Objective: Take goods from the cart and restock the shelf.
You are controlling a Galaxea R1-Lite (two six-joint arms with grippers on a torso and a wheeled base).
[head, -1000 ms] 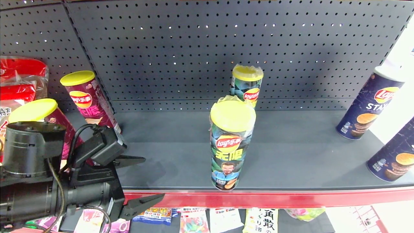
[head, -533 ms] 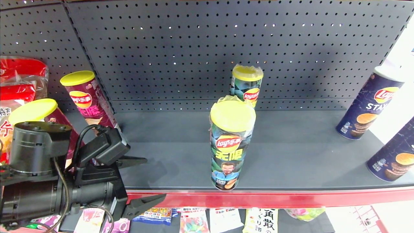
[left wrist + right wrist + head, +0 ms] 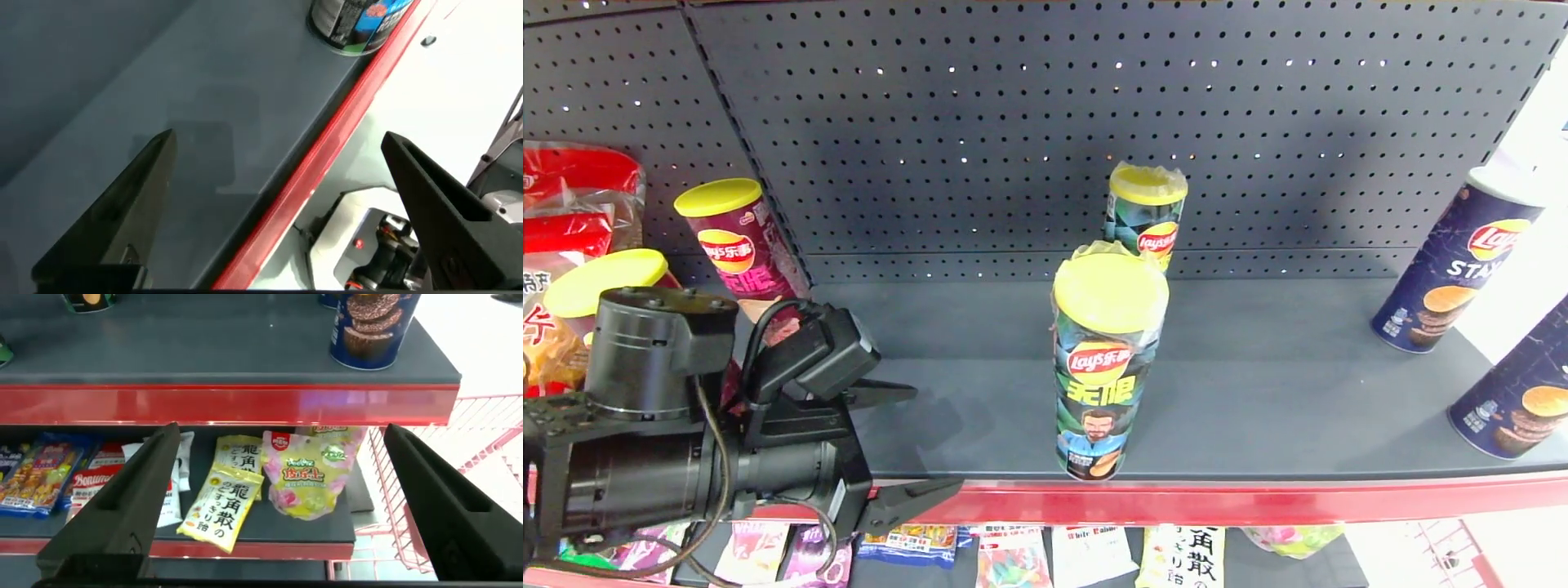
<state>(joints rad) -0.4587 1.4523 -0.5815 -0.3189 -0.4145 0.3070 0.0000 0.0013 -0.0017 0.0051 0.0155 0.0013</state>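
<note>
A green chip can (image 3: 1104, 367) with a yellow lid stands upright near the front of the grey shelf (image 3: 1258, 392); its base shows as the green can (image 3: 351, 20). A second green can (image 3: 1147, 214) stands behind it by the pegboard. My left gripper (image 3: 938, 441) hovers open and empty at the shelf's red front edge (image 3: 1258, 500), well left of the front can. In its own view the left gripper (image 3: 278, 137) straddles the red edge (image 3: 327, 155). My right gripper (image 3: 279, 429) is open and empty, below the shelf front, facing the lower shelf.
Two magenta cans (image 3: 743, 245) and red snack bags (image 3: 572, 196) crowd the shelf's left end. Navy cans (image 3: 1454, 261) stand at the right, one seen as the navy can (image 3: 372, 327). Snack packets (image 3: 229, 502) lie on the lower shelf. A red wire cart (image 3: 482, 441) is beside it.
My left arm has moved right along the shelf front, its gripper still open and empty. The cans have not moved.
</note>
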